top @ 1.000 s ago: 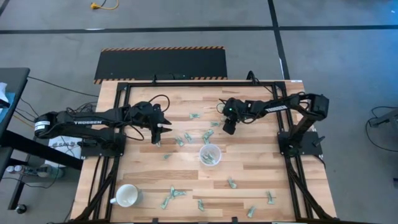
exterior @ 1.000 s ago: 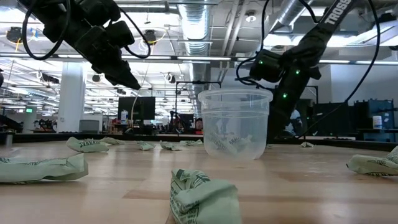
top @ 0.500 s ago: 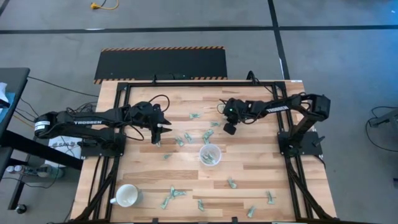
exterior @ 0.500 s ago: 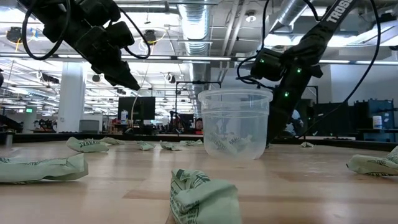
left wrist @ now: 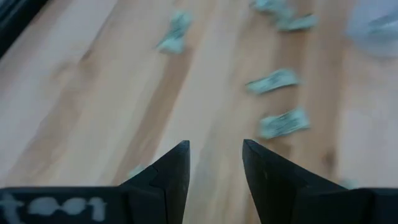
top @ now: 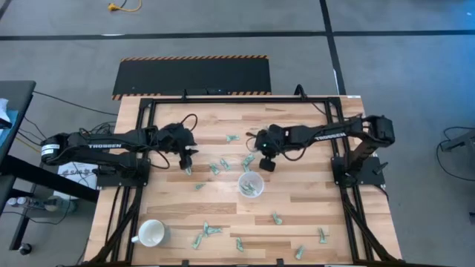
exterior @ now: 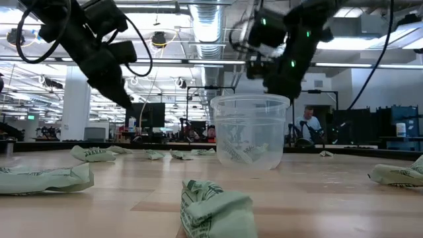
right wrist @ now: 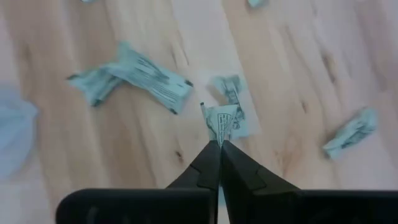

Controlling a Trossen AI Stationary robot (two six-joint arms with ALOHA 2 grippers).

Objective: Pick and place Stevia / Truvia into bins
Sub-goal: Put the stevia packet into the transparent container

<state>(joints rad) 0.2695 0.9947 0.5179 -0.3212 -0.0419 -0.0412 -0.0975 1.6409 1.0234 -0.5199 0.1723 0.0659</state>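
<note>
Pale green Stevia / Truvia sachets lie scattered flat on the wooden table (top: 312, 193), among them one (top: 232, 138) at the far side and one (top: 276, 218) nearer. The clear cup (top: 251, 185) stands upright mid-table with a few sachets inside (exterior: 248, 153). My right gripper (top: 266, 165) hangs just beyond the cup's far right side, above rim height (exterior: 281, 84), shut on one sachet (right wrist: 221, 118). My left gripper (top: 187, 167) hovers open over bare wood to the cup's left (left wrist: 214, 152), nothing between its fingers. My right gripper pinches one end of the sachet (right wrist: 219, 134) between its two fingertips. The fingers slant down from the table's right side. The rest of the sachet sticks out beyond the tips, crumpled, and is lifted clear of the table.
A white handled mug (top: 152, 233) stands at the near left corner. Loose sachets (top: 223, 163) lie between the two grippers, and more (top: 208, 231) lie along the near edge. Several sachets (left wrist: 283, 122) lie ahead of the left fingers. Black frame rails border the table.
My right gripper has risen and swung from the far right toward the cup, coming closer to the near edge. It now carries a sachet. My left gripper has tipped further downward in place and stays open.
</note>
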